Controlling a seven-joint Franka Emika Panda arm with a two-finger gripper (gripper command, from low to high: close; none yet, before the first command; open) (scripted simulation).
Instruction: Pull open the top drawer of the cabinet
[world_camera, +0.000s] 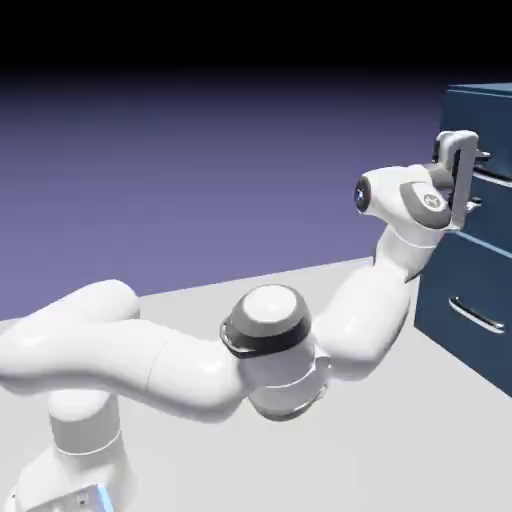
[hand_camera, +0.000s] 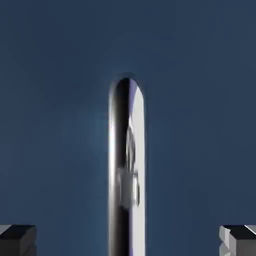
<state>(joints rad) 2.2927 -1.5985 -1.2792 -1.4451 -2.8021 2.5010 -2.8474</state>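
Arm elbow low, forearm raised; pincer (world_camera: 478, 178) fingers apart, astride handle (hand_camera: 127, 165) of top drawer (hand_camera: 55, 100).

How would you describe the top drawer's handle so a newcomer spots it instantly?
Find the tall dark navy-blue cabinet at the exterior view's right. Its upper drawer front carries a slim silver bar handle. Unlike the matching lower handle, the white arm's gripper is at it.

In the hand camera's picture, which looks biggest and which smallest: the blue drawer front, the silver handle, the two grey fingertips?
1. The top drawer, filling the picture.
2. Its silver handle, a tall bar in the middle.
3. The fingertips, small at the bottom corners; both look alike, so no ranking between them.
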